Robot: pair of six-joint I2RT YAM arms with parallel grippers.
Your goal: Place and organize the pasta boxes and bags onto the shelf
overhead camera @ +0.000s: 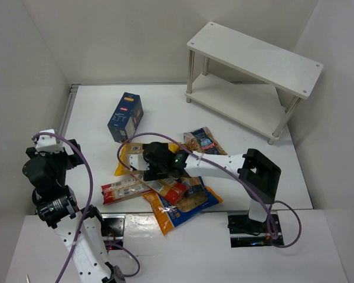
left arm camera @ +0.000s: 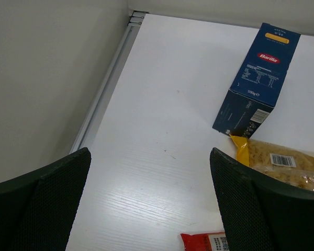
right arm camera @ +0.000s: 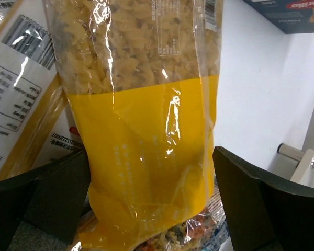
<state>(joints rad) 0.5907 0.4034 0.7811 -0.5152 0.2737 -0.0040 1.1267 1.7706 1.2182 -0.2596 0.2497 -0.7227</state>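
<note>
- Hovering at the far left, the left gripper has its fingers spread wide with nothing between them, above bare white table.
- Just to its right, towards the back, a dark blue Barilla pasta box lies flat on the table. Its near end is close to the top of a yellow bag.
- At the centre, the right gripper is stretched leftward over a heap of packs. Its fingers are parted wide, one on each side of a large yellow pasta bag with a clear window of twisted pasta. The pads sit at the bag's edges and are not yet squeezing it.
- Beneath and beside that arm, long red-and-white spaghetti packs and an orange-and-blue bag overlap one another.
- Behind the arm lies a small clear bag with a blue label.
- At the back right stands the white two-tier shelf; no pasta shows on either tier.
- The step in hand looks like gripping the yellow bag, so the task seems barely begun. The next move calls for closing firmly on the slippery film, lifting it free of the heap, and carrying it rightward and back to the shelf.
</note>
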